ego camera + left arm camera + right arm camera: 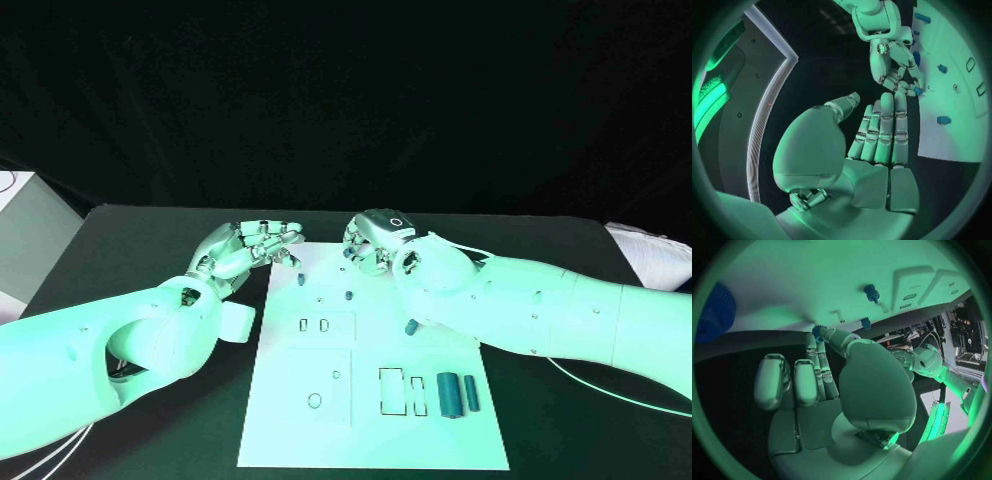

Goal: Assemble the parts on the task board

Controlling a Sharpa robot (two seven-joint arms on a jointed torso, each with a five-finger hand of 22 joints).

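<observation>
The white task board [332, 420] lies in the middle of the black table. My right hand [378, 240] hovers over the board's far edge and pinches a small blue part [819, 332] between thumb and fingertip; the same part [917, 91] shows in the left wrist view. My left hand [253, 245] hangs just off the board's far left corner, fingers straight, thumb apart, holding nothing [879, 135]. Small blue pegs [302, 281] [351, 295] stand in the far part of the board. Another blue piece [411, 326] sits beside my right forearm.
A thick blue cylinder [449, 392] [470, 392] and a thin one lie at the board's near right, beside an outlined rectangular slot [391, 390]. More slots [322, 323] mark the board's middle. A white box [29, 230] stands at the table's left.
</observation>
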